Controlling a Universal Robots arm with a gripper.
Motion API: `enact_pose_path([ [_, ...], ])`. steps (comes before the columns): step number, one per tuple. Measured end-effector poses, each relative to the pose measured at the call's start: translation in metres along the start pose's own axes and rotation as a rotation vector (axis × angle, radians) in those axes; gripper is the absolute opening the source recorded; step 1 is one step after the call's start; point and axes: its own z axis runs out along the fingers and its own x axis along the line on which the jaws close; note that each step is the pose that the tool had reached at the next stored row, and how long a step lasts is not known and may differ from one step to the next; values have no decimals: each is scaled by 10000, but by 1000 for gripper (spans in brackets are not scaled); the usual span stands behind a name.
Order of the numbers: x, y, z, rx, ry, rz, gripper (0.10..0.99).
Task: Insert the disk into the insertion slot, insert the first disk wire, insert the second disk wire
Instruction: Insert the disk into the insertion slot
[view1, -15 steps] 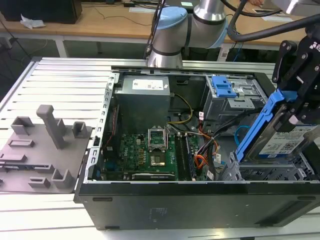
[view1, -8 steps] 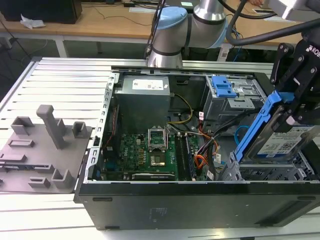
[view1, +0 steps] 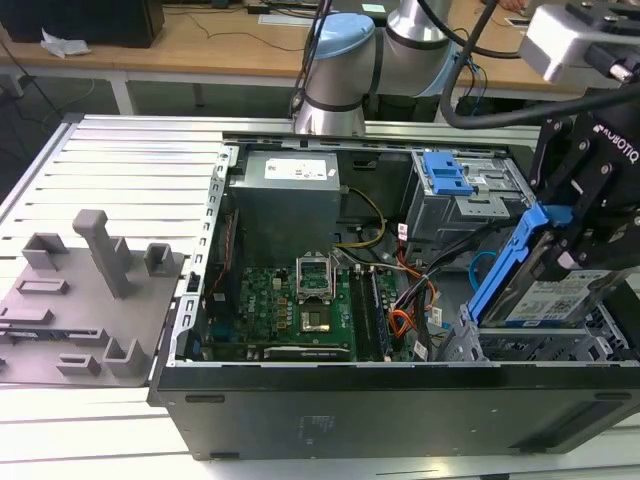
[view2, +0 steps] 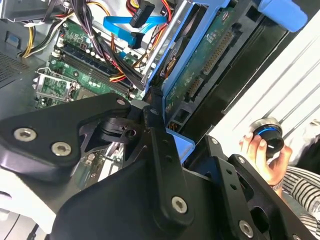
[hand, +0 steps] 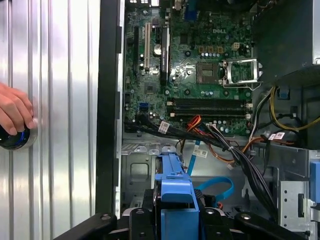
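Now grips the disk (view1: 548, 297) by its blue frame, gripper (view1: 562, 245) closed on it. Holds it tilted, lower edge at the mouth of the grey metal slot (view1: 500, 345) in the corner of the computer case (view1: 350, 405), seemingly not fully seated. Beside the case, a hand (hand: 15, 112) resting on a round knob (hand: 17, 141) on the counter (hand: 60, 75).

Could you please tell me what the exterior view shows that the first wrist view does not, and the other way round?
The exterior view adds the grey fixture tray on the exterior view's left, the arm's base joint, and the disk with its label, tilted over the insertion slot. The first wrist view adds a person's hand on a round knob, on the ribbed table beside the case. Both show the motherboard with its open processor socket and the disk's blue carrier frame.
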Motion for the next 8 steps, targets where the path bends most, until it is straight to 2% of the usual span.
enact_pose_path([
  [8,0,-5,119,0,0,0,365],
])
